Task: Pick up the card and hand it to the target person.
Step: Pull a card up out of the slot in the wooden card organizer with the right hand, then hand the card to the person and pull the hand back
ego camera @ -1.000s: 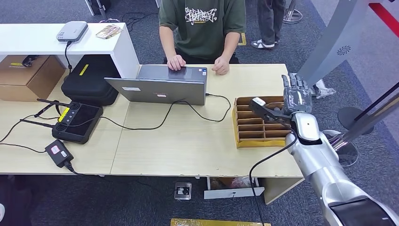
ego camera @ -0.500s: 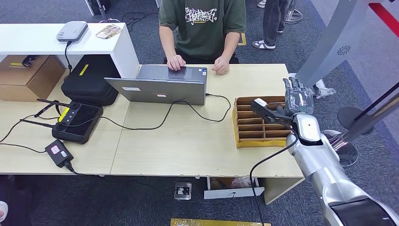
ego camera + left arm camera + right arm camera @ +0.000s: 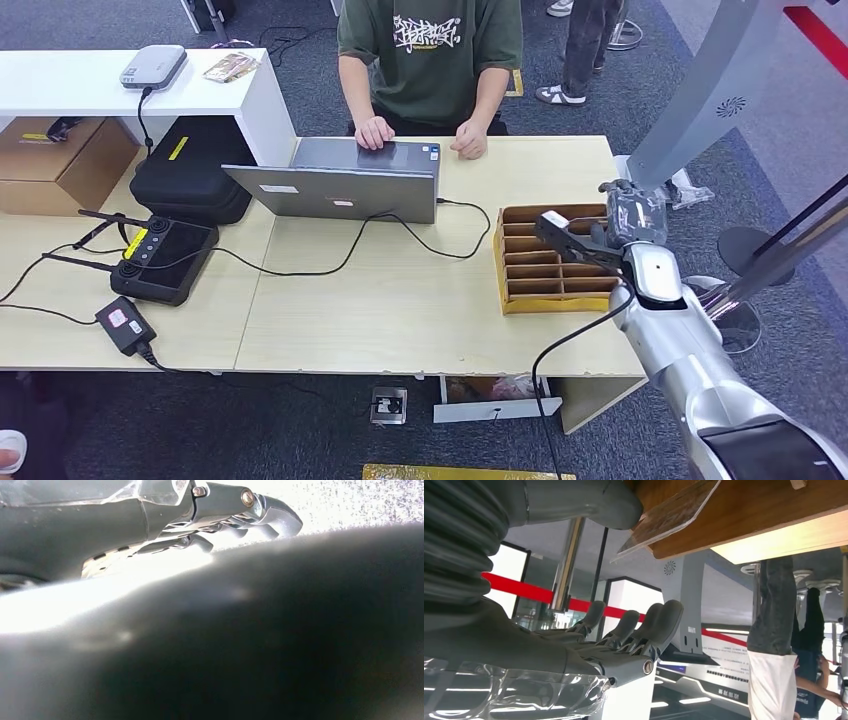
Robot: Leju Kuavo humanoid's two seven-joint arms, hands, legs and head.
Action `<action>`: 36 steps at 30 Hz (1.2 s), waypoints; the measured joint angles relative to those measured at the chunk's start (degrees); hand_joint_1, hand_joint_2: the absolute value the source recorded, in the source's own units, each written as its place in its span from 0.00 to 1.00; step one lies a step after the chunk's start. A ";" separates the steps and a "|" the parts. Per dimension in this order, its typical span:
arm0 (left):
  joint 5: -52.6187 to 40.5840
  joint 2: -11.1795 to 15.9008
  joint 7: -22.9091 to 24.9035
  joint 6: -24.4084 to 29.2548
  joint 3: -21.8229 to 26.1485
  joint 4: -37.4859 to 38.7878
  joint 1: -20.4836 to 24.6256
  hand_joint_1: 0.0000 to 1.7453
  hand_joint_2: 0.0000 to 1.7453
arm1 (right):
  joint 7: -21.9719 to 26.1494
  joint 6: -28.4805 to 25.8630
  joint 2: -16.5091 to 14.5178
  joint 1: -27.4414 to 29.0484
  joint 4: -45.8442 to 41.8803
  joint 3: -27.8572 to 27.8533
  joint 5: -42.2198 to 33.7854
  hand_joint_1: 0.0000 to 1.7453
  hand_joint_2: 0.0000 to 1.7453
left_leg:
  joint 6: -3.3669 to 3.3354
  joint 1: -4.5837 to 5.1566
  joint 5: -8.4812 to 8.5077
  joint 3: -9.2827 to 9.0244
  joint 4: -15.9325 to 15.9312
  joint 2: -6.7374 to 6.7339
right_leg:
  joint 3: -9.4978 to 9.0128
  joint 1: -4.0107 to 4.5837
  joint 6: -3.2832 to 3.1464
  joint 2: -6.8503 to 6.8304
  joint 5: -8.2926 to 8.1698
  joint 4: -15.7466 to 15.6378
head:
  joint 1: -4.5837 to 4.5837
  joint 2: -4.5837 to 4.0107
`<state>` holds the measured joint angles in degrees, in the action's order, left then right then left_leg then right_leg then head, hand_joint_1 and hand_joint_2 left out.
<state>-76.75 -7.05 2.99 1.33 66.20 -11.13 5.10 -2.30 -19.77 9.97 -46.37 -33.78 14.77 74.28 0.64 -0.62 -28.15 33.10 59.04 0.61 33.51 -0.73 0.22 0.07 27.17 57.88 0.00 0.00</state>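
A card (image 3: 669, 517) stands on edge in the brown slotted box (image 3: 512, 298) at the table's right end; its pale top (image 3: 551, 217) pokes above the slots. My right hand (image 3: 622, 224) hovers over the box's right side. Its thumb (image 3: 589, 502) reaches across and touches the card. The fingers (image 3: 639, 630) curl over but stay apart from the card, with a gap between them and the thumb. The person (image 3: 430, 50) in a green shirt sits behind the table, both hands at a laptop (image 3: 340, 185). My left hand (image 3: 240, 507) hangs down, fingers loosely stretched, nothing in it.
A cable (image 3: 420, 240) runs from the laptop across the table just left of the box. At the left end lie a black controller (image 3: 165, 260), a black case (image 3: 190, 170) and a power brick (image 3: 125, 325). A metal stand (image 3: 780, 260) rises right of my arm.
My right hand's fingers have folded down from upright toward the box, and the hand has edged slightly right. A person walking behind has moved.
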 joint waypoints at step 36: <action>0.19 0.25 -2.10 1.89 0.34 -0.06 0.01 0.00 0.00 | 4.58 5.29 10.45 -4.04 -37.24 -2.25 -8.76 1.00 1.00 | -0.02 0.07 0.02 0.16 0.09 0.09 | 0.14 -0.06 0.02 -0.10 0.01 0.09 | 0.00 0.00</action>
<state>-76.56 -6.80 0.90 3.22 66.54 -11.19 5.11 2.27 -14.48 20.42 -50.41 -71.02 12.51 65.52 0.62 -0.56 -28.13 33.26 59.13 0.70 33.65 -0.79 0.23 -0.02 27.19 57.97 0.00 0.00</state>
